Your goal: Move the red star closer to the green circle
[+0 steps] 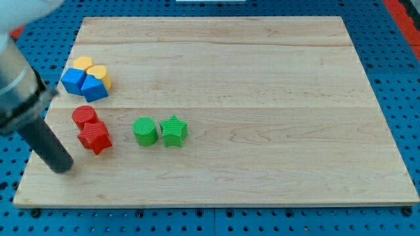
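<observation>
— Red star (pixel 95 137) where? Just right of my tip (pixel 63 168), slightly up, touching red cylinder (pixel 84 116).
— Green circle (pixel 144 131)? Further right on wooden desk (pixel 262 78), beside green star (pixel 174 130). No gripper, rod holding nothing.

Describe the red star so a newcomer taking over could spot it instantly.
Look at the wooden board, near its left edge, below the blue and yellow cluster. Two red blocks touch there: the red star is the lower one, pointed rather than round like the red cylinder, left of the green circle, nearest my tip.
</observation>
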Motion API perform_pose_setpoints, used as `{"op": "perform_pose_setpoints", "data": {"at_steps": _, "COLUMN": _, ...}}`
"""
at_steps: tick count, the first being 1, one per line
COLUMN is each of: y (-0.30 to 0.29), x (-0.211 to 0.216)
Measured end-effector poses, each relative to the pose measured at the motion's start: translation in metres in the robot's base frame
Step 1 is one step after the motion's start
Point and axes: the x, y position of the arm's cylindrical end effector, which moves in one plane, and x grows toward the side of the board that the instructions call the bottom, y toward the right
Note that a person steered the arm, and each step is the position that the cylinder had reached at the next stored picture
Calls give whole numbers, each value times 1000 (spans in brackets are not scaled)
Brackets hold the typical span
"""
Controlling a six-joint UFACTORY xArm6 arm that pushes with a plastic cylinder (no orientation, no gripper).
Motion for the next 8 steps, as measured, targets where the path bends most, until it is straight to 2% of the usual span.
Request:
{"op": "perform_pose_setpoints", "data": {"at_steps": 1, "y": -4, "x": -40}}
{"op": "perform_pose_setpoints", "data": {"at_steps": 2, "y": 26, "x": -41}}
{"op": "perform_pose_setpoints", "data": {"at_steps": 4, "y": 15, "x": -32}}
{"op": "perform_pose_setpoints", "data": {"at_steps": 6, "y": 51, "x": -28}}
{"op": "perform_pose_setpoints", "data": {"at_steps": 7, "y": 45, "x": -25}}
{"op": "perform_pose_setpoints", "data": {"at_steps": 8, "y": 37, "x": -5}}
